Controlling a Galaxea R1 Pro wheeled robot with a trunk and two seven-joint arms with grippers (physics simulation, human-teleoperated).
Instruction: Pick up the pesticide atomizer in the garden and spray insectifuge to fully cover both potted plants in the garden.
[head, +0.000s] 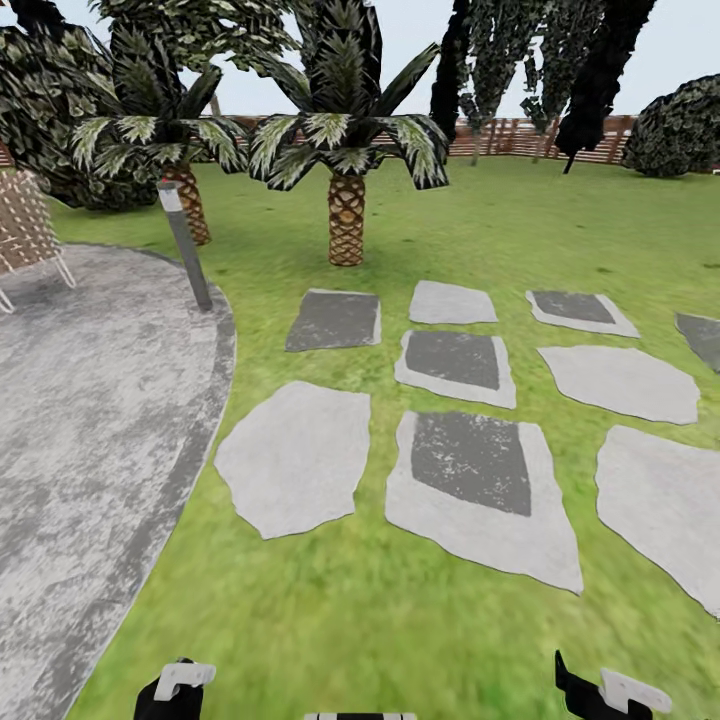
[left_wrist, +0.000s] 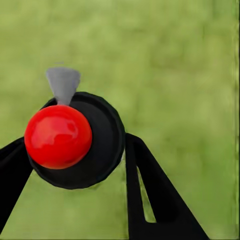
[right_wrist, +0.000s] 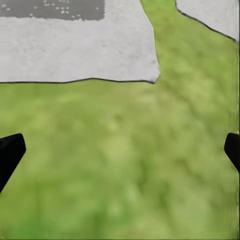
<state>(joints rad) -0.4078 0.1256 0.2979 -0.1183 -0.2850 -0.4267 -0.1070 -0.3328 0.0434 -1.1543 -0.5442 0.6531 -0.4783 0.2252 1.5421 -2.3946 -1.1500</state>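
Between left jaws sits the pesticide atomizer (left_wrist: 75, 140); right jaws wide apart.

patio (head: 90, 420) left, stepping stones (head: 470, 460) right

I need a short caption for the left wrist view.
Left gripper holding the pesticide atomizer above the lawn.

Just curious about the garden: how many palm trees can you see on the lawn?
2. One palm tree stands mid-lawn behind the stepping stones; the other palm tree is left of it, near the patio edge. More may hide behind the foliage.
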